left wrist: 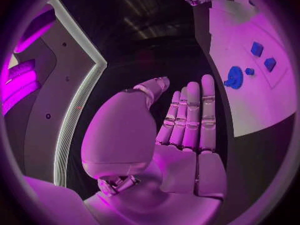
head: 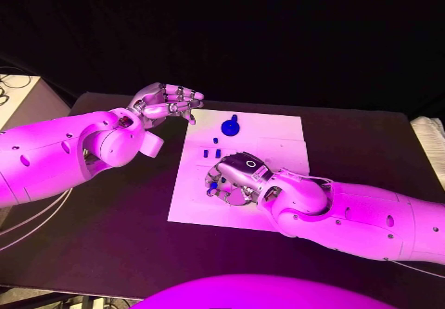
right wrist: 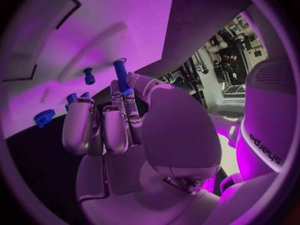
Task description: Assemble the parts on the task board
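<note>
The right hand (head: 234, 180), a silver many-fingered metal hand on a smooth white arm, is low over the near half of the flat white rectangular task board (head: 278, 132), and its wrist view has it pinching a slim blue peg-shaped part (right wrist: 121, 76) between thumb and fingertips. Over at the board's far left corner the left hand (head: 167, 101) hangs above the black table (head: 361, 138), holding nothing, fingers straight and side by side in its wrist view. On the board's far half sits a rounded blue disc-like part (head: 231, 126), with small blue rectangular parts (head: 213, 153) standing between it and the right hand.
</note>
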Controlling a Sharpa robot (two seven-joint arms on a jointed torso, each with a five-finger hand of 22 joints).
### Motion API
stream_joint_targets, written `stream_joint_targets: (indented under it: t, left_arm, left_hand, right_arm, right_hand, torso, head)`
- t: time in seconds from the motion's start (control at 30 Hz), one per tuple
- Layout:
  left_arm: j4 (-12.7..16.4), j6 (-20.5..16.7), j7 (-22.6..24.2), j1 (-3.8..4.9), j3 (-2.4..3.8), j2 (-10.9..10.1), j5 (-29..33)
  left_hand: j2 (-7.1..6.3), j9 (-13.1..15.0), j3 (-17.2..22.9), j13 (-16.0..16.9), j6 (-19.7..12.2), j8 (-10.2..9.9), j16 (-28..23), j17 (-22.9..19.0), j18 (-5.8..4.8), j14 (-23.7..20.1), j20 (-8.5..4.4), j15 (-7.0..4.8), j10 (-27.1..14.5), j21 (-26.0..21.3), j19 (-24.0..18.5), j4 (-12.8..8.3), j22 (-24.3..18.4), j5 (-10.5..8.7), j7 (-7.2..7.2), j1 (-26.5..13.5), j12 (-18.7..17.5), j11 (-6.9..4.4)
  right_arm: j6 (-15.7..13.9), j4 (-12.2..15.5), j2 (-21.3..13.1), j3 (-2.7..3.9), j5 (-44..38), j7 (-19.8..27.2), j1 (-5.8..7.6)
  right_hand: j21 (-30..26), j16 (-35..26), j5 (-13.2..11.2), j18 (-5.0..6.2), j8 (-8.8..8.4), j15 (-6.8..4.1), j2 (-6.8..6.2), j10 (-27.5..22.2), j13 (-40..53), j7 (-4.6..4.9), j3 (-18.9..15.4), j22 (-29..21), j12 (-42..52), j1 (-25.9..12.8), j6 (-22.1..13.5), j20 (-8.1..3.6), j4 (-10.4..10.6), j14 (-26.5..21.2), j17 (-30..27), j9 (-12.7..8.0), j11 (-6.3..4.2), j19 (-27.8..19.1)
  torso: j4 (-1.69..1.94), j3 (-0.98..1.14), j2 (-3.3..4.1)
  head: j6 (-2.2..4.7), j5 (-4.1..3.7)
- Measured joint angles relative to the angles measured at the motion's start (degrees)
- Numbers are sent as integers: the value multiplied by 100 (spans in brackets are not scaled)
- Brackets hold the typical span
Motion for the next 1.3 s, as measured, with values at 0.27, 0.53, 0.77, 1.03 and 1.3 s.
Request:
stream_joint_targets:
  t: [0.27,0.53,0.77,1.03,1.3]
  left_arm:
    - [-1,4,-11,0,0,-3,0]
    - [0,11,-24,0,0,-6,0]
    - [1,20,-37,0,0,-7,0]
    - [2,31,-53,0,0,-8,0]
    - [4,36,-63,0,0,-10,0]
  left_hand:
    - [0,0,0,-5,0,0,0,0,0,0,0,0,0,0,0,0,0,0,0,0,0,0]
    - [0,1,0,-5,0,0,0,0,0,0,0,0,0,1,0,0,1,0,0,0,0,0]
    - [0,1,0,-4,0,0,0,0,0,0,0,0,0,1,0,-1,-4,0,0,0,-1,0]
    - [0,-4,0,-4,0,0,0,0,0,0,-1,0,0,2,0,-1,-6,0,0,0,-3,0]
    - [0,-4,1,-3,0,0,0,0,0,0,0,0,0,2,-1,-1,-6,0,0,0,-3,0]
  right_arm:
    - [-25,26,-20,-22,-6,0,-41]
    - [-125,71,-46,-21,-36,-37,-55]
    - [-143,78,-47,-22,-62,-70,-62]
    - [-43,27,6,-22,-106,-128,-62]
    - [113,-40,112,-38,-182,-184,-46]
  right_hand:
    - [0,0,-13,0,30,1,0,0,0,0,0,10,-12,0,-1,0,0,0,10,16,0,0]
    - [0,0,10,0,30,1,6,0,0,0,0,24,2,7,0,0,-1,1,22,15,0,0]
    - [0,0,11,1,29,1,6,0,0,0,0,24,5,8,0,0,-1,1,22,15,0,0]
    - [0,0,11,0,29,2,6,-1,0,0,0,23,5,8,0,0,-1,1,15,15,-1,0]
    - [0,0,9,1,28,2,5,-5,0,18,-15,11,5,8,-18,0,-16,2,-13,15,-5,0]
  torso:
    - [0,1,3]
    - [-6,2,4]
    - [-6,2,1]
    - [-7,0,-1]
    - [-4,-2,-1]
  head:
    - [-12,14]
    - [-16,21]
    - [-29,22]
    - [-29,16]
    - [-33,11]
